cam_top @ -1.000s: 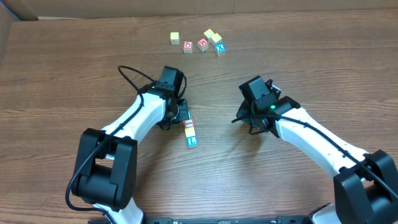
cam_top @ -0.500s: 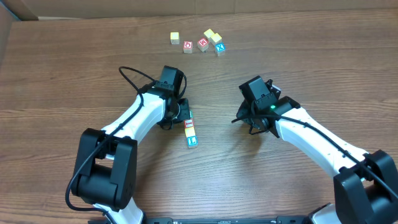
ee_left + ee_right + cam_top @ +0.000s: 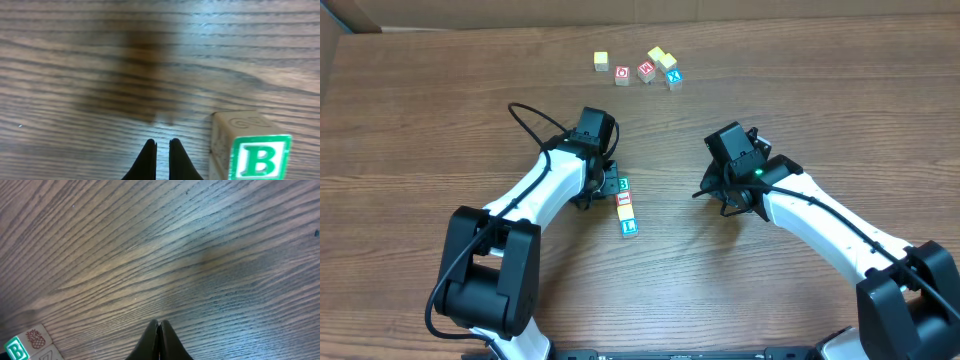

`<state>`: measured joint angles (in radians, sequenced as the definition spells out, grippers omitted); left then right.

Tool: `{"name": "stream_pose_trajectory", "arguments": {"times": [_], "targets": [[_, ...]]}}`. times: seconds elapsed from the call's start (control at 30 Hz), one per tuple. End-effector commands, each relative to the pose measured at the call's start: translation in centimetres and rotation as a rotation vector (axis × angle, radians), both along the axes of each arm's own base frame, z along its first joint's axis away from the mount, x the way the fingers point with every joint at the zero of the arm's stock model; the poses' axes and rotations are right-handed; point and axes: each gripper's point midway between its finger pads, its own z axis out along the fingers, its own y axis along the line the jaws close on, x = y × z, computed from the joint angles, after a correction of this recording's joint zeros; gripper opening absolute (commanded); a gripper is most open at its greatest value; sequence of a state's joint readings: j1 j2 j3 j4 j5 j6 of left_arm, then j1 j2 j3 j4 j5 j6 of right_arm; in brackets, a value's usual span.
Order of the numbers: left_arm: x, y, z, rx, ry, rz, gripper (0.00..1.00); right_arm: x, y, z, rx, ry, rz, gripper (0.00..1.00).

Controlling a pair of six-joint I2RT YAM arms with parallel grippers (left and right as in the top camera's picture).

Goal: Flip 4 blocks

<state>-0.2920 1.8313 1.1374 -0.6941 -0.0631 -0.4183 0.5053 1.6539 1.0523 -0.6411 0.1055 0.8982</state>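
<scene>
Left gripper point(image 3: 161, 148): jaws closed to a hairline slit with nothing between them, tips low over the brown wood-grain table point(image 3: 440, 120). Just at its 3 o'clock stands the small pale wooden cube with a green B point(image 3: 259, 159), B face up, with a faint embossed pattern on the side face beside it. Tips and cube look apart in the left wrist view. The overhead view is too small to confirm contact.

Overhead: the four task cubes sit in one line near table centre, running 12 to 6 with a slight lean to 5, each touching the next. The green B cube is at the 12 end. Then come the small wooden cube with a red mark point(image 3: 623, 198), the small yellow-faced wooden cube point(image 3: 626, 212), and the small wooden cube with a blue L point(image 3: 629, 228) at the 6 end.

Right gripper point(image 3: 159, 329): fingers pressed together, holding nothing, over bare table at 3 o'clock of the line and well apart from it. In its wrist view the green B cube sits in the 7 o'clock corner with a pineapple print just beside it. Can't tell whether the print is on the same cube.

Far edge, 12 o'clock, well apart from both arms, a loose group: pale yellow cube point(image 3: 601, 61), red-ring cube point(image 3: 622, 75), red-letter cube point(image 3: 646, 71), second yellow cube point(image 3: 660, 57), blue X cube point(image 3: 673, 76).
</scene>
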Motion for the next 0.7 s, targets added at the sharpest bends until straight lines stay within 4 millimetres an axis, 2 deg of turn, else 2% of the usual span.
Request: {"name": "stream_pose_trajectory", "arguments": {"times": [0.0,0.07,0.2,0.27,0.33,0.37,0.43,0.57,0.67], "targets": [[-0.4,1.7,-0.4,0.025,0.033,0.057,0.04,0.1,-0.3,0.0,-0.045,-0.019,0.078,0.17],[-0.6,2.4,0.0,0.016,0.051,0.080,0.04,0.2,-0.5,0.0,-0.076,-0.029,0.125,0.40],[-0.8,3.9,0.5,-0.034,0.080,0.139,0.07,0.7,-1.9,0.2,-0.194,-0.063,0.197,0.73],[-0.9,4.6,0.5,-0.064,0.097,0.159,0.16,0.9,-2.6,0.3,-0.254,-0.073,0.231,0.79],[-1.1,5.4,0.5,-0.101,0.113,0.173,0.29,0.9,-3.2,0.3,-0.307,-0.073,0.266,0.84],[-1.1,5.6,0.5,-0.127,0.119,0.170,0.40,0.8,-3.5,0.3,-0.330,-0.069,0.283,0.86],[-1.1,5.8,0.7,-0.185,0.125,0.159,0.49,0.5,-4.0,0.2,-0.366,-0.055,0.306,0.92],[-1.2,6.5,1.1,-0.290,0.135,0.175,0.52,-0.1,-4.7,0.0,-0.398,-0.026,0.323,1.00],[-1.1,7.0,1.3,-0.334,0.131,0.200,0.53,-0.2,-4.8,-0.1,-0.401,-0.018,0.325,1.00]]}}
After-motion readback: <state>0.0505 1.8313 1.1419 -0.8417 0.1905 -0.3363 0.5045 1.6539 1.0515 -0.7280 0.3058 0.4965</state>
